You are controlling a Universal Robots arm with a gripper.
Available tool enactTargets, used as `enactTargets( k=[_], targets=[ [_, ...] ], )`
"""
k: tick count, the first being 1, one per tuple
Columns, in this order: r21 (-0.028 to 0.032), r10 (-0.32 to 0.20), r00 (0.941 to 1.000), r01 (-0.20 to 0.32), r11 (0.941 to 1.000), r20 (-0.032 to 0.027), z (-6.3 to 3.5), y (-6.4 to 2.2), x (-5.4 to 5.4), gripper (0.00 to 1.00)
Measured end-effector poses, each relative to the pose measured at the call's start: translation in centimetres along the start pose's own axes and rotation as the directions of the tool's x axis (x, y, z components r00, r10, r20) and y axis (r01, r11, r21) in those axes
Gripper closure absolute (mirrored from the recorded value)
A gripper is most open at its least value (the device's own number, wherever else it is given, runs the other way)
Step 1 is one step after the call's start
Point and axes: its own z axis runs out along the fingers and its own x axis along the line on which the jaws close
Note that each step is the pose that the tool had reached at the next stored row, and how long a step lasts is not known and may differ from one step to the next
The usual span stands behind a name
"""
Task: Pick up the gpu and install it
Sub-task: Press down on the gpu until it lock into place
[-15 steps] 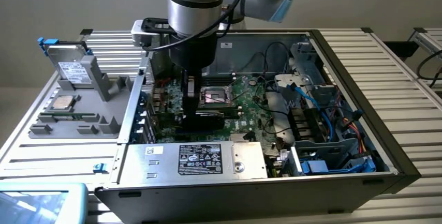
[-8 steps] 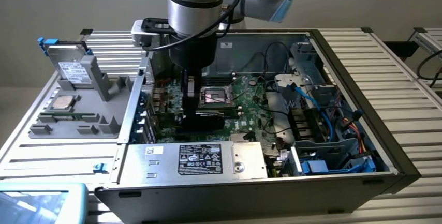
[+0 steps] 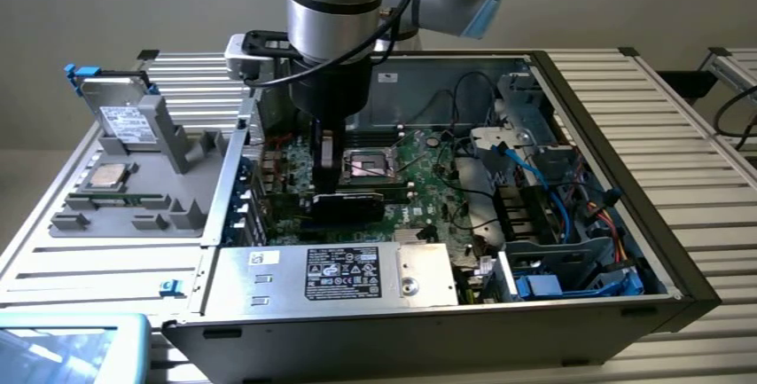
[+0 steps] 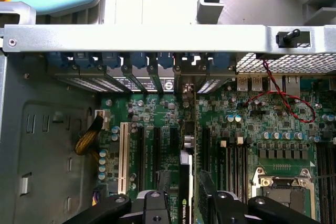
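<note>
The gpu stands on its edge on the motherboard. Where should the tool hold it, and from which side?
Take the gpu by its upper long edge, pinching its two flat faces, and come straight down from above. It stands upright on the motherboard, so probably only that top edge is free.

hand (image 4: 184, 203) astride gpu (image 4: 187, 182) | gpu edge-on over motherboard (image 4: 252, 124) slots | card brackets (image 4: 136, 80) behind
</note>
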Motion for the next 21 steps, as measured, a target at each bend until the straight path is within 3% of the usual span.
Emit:
enactTargets(
  k=[4, 5, 8, 10, 13, 21],
  targets=[
    [0.0006, 0.000, 1.0000, 0.000, 1.0000, 0.0000, 0.00, 0.00, 0.0, 0.85],
    [0.0039, 0.000, 1.0000, 0.000, 1.0000, 0.0000, 0.00, 0.01, 0.0, 0.85],
    [0.0404, 0.002, 1.0000, -0.002, 0.9992, 0.0003, 0.02, 0.09, 0.0, 0.88],
    [0.0560, 0.002, 1.0000, -0.002, 0.9984, 0.0006, 0.14, 0.30, -0.1, 0.88],
    [0.0675, 0.002, 1.0000, -0.002, 0.9977, 0.0005, 0.43, 0.73, -0.3, 0.88],
    [0.0890, 0.005, 1.0000, -0.005, 0.9960, 0.0007, 1.28, 1.67, -0.8, 0.88]
  ],
)
